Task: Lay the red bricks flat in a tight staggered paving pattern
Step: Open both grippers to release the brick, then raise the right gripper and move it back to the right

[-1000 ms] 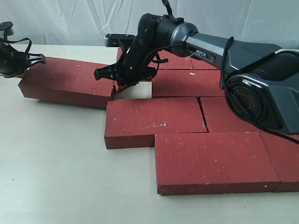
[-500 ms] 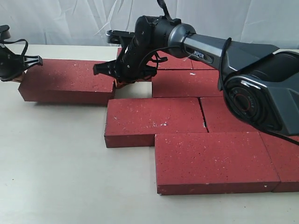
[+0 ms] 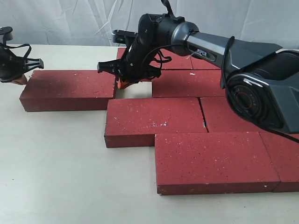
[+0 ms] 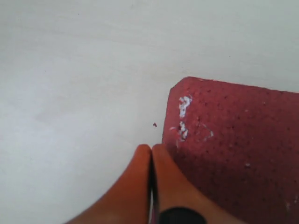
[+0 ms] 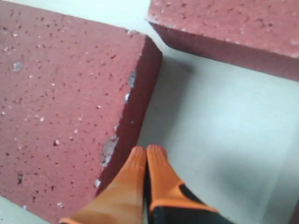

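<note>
Several red bricks lie flat on the table. One loose brick sits at the left, level, a small gap from the paved group. My left gripper is shut and empty, its orange fingertips pressed against that brick's far left corner. My right gripper is shut too, tips down in the bare gap beside the same brick's right end. Another brick lies across the gap.
The paved bricks fill the right half, with a near brick by the front edge. The right arm's dark body looms over them. A white curtain backs the table. Bare tabletop spreads at the front left.
The loose left brick, tilted and skewed a second ago, now lies flat and square to the others. Both grippers shifted slightly with it, staying shut at its two ends.
</note>
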`<state>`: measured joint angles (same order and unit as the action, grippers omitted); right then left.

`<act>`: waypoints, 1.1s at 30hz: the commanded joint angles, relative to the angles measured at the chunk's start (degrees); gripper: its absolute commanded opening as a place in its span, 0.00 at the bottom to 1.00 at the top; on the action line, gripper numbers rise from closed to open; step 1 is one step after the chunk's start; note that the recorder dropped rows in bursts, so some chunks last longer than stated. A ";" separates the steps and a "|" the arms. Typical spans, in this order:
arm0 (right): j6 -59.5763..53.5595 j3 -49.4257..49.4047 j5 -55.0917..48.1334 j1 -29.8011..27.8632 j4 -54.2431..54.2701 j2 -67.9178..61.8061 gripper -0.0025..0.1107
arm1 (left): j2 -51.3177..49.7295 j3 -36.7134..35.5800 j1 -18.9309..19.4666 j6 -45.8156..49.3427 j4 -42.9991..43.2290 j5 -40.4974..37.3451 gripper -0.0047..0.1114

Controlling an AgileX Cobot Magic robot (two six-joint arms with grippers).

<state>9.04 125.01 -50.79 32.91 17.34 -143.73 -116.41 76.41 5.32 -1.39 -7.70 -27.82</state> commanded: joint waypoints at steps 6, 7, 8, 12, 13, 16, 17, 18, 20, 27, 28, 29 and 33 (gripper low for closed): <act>2.13 0.37 -4.22 -1.74 -4.05 1.64 0.01 | -0.23 -0.20 0.84 -0.38 0.39 0.38 0.04; 2.25 0.37 -4.64 -1.75 -4.19 1.92 0.01 | -0.23 -0.20 1.11 -0.38 0.13 -0.05 0.04; 2.23 0.37 -5.19 -1.86 -4.28 2.40 0.01 | -0.03 -0.20 1.49 -0.38 -0.35 -0.73 0.04; 2.10 0.37 -7.30 -2.22 -5.36 4.58 0.01 | 1.67 -0.20 2.80 -0.38 -3.04 -4.21 0.04; 2.10 0.37 -7.97 -2.22 -6.34 5.40 0.01 | 2.24 -0.20 3.11 -0.38 -3.04 -4.95 0.04; 2.00 0.37 -10.61 -2.22 -8.76 7.55 0.01 | 4.52 -0.20 3.07 -0.38 -3.04 -7.25 0.04; 2.01 0.37 -11.72 -2.22 -9.52 8.27 0.01 | 5.37 -0.20 3.07 -0.38 -3.04 -8.03 0.04; 2.01 0.37 -12.93 -2.22 -10.10 9.00 0.01 | 6.24 -0.20 3.07 -0.38 -3.14 -8.75 0.04; 0.92 0.37 -15.59 -2.22 -10.55 10.32 0.01 | 7.94 -0.20 3.07 -0.38 -3.27 -10.31 0.04; -1.47 0.37 -19.17 -1.99 -10.79 13.25 0.01 | 12.75 -0.76 3.07 -0.38 -2.89 -15.59 0.04; -1.72 0.37 -19.17 -1.99 -10.79 13.37 0.01 | 13.59 -1.18 3.07 -0.38 -3.01 -15.84 0.04; -1.92 0.23 -19.17 -1.90 -10.79 13.85 0.01 | 14.48 -2.04 3.07 -0.38 -3.01 -15.82 0.04; -2.01 -0.37 -19.17 -1.17 -10.65 15.81 0.01 | 18.20 -5.56 3.07 -0.06 -3.01 -14.72 0.04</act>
<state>7.75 125.14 -69.63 31.14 7.12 -129.88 -100.82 73.11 8.13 -1.47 -10.60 -42.98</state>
